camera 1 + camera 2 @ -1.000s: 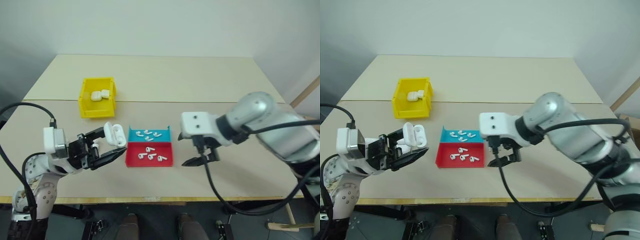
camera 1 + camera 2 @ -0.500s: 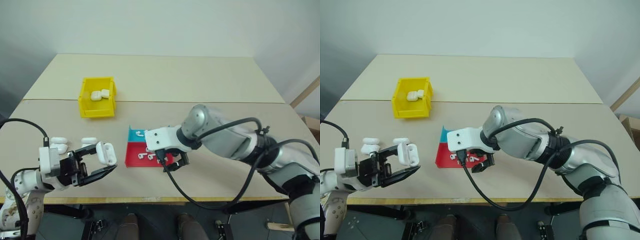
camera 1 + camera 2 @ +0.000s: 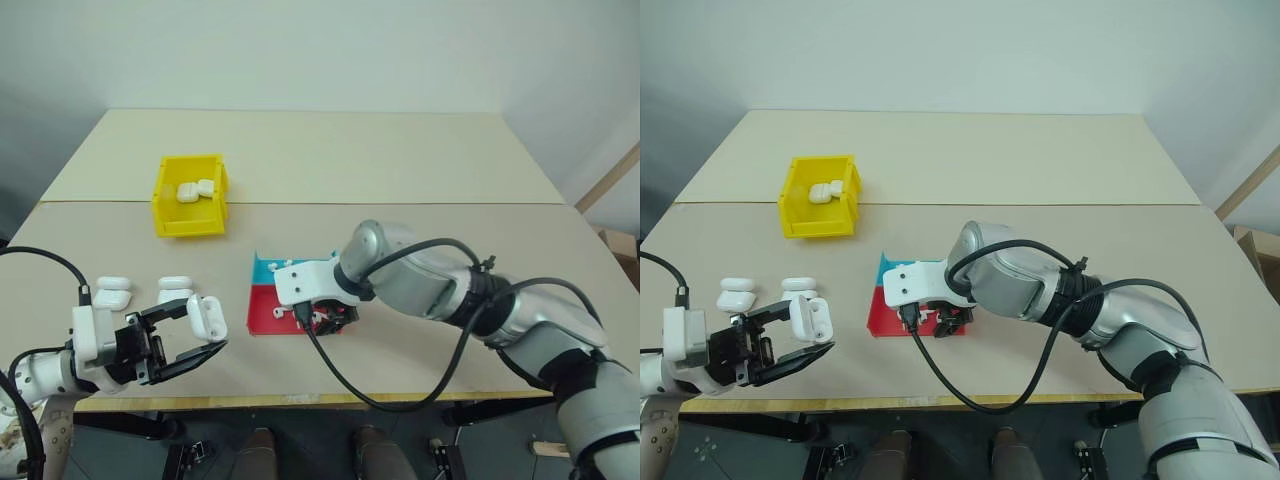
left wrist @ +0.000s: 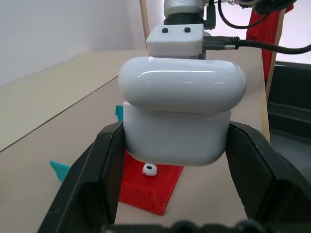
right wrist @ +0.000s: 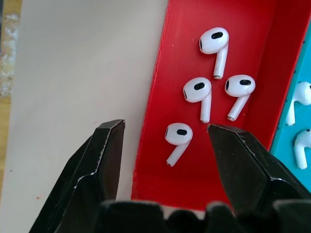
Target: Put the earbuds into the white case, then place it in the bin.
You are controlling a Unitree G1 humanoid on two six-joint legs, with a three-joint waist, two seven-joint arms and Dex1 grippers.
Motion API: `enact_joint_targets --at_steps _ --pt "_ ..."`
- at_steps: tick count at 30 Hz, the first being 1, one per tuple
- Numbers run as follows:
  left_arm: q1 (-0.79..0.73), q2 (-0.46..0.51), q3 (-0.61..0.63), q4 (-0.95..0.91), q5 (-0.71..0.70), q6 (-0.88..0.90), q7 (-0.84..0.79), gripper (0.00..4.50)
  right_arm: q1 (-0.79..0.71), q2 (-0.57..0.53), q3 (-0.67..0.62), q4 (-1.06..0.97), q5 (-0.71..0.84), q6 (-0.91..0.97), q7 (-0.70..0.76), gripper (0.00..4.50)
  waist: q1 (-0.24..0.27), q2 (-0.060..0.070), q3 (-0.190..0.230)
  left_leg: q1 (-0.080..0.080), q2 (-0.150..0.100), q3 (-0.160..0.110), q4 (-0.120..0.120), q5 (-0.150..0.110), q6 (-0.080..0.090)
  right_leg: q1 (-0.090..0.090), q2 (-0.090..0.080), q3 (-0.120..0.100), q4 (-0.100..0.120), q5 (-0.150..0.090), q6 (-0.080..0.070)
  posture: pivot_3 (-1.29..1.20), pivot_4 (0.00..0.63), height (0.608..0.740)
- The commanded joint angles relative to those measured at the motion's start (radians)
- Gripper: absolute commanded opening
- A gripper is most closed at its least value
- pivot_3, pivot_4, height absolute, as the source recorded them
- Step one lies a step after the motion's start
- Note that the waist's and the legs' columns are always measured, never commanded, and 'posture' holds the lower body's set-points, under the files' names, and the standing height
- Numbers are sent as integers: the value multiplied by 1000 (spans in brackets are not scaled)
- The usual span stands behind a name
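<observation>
Left gripper sits low over the front-left corner of the desk, pointing level toward the middle. Its two black fingers are clamped on the sides of a white case; in the left wrist view the case sits upright between them with its lid open, though that is hard to judge from that angle.

Two more white cases lie flat on the desk just behind this gripper, side by side near the left edge, apart from each other.

The tray, half blue and half red, lies near the front edge at about the middle of the desk, blue half toward the back. Earbuds lie loose in both halves. The right wrist view shows four in the red half and at least two in the blue.

Right gripper points steeply down over the red half of the tray. Its fingers stand apart: one is over the bare desk just outside the tray's wall, the other over the red floor. One earbud lies between them, not touched by either finger.

The bin, bright yellow, stands toward the back-left part of the desk, well apart from the tray. Something white lies inside it, seemingly another case with its lid open.
</observation>
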Motion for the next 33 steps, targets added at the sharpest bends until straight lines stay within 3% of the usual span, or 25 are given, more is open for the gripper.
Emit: enact_joint_targets --at_steps 1,6,9,33 --pt "9 17 30 -26 6 -27 1 2820 -22 6 -5 1 -32 -32 6 3243 2 0 0 0 0 0 0 0 0 0 0 0 0 0 0 0 150 740" --pt "23 15 37 -36 1 -27 12 2820 -17 17 11 21 -63 -56 19 3243 1 0 0 0 0 0 0 0 0 0 0 0 0 0 0 0 150 740" --pt "29 19 43 -46 -4 -20 19 2820 -16 16 16 24 -75 -66 26 2357 0 0 0 0 0 0 0 0 0 0 0 0 0 0 0 0 150 740" --pt "43 23 34 -47 23 -39 34 2820 13 58 40 100 -167 -82 63 2357 0 0 0 0 0 0 -1 0 0 -1 0 0 0 0 0 0 150 740"
